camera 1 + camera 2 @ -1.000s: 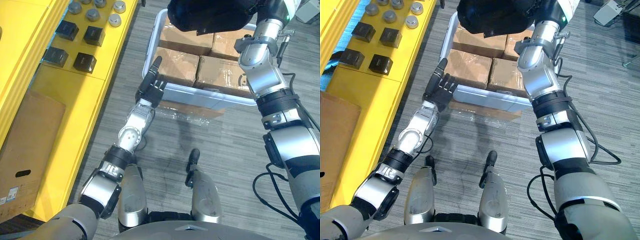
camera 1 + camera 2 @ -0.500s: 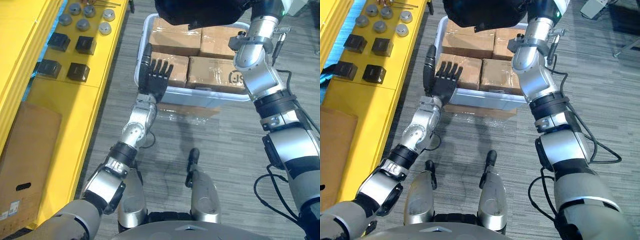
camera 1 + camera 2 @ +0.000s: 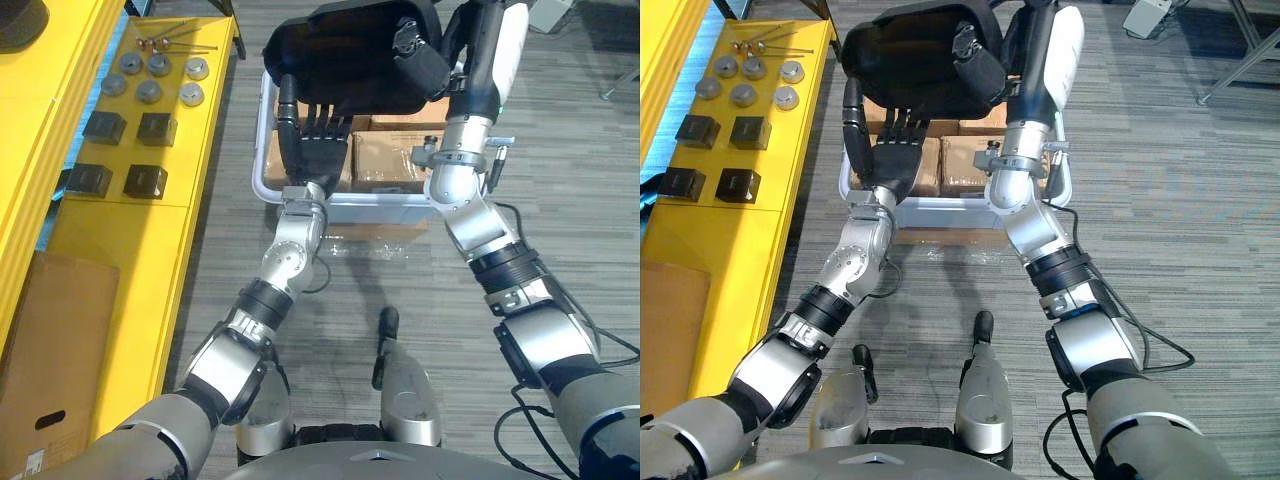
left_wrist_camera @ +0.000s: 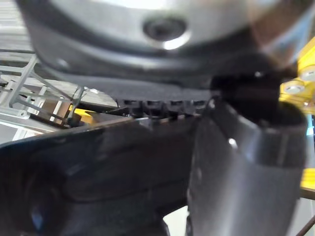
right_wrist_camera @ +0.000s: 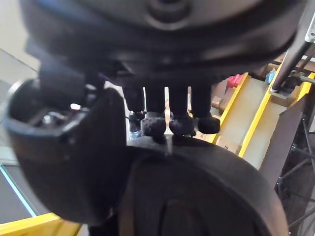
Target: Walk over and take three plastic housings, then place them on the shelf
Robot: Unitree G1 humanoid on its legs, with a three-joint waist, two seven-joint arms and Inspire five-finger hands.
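Note:
A large black plastic housing is held up over the white bin, between my two hands. My left hand stands upright under its near edge, fingers straight and pressed against it. In the left wrist view the housing fills the space past the thumb. My right hand grips the housing's right side, and the right wrist view shows its fingers curled over the rim of the housing.
A white bin with several taped cardboard boxes stands on the grey floor ahead. On the left runs a yellow shelf with small black blocks, grey discs and a flat cardboard box.
The view has shifted, so the bin sits nearer the middle. My left hand rose from beside the bin's rim to the housing's underside. The housing has come further into view.

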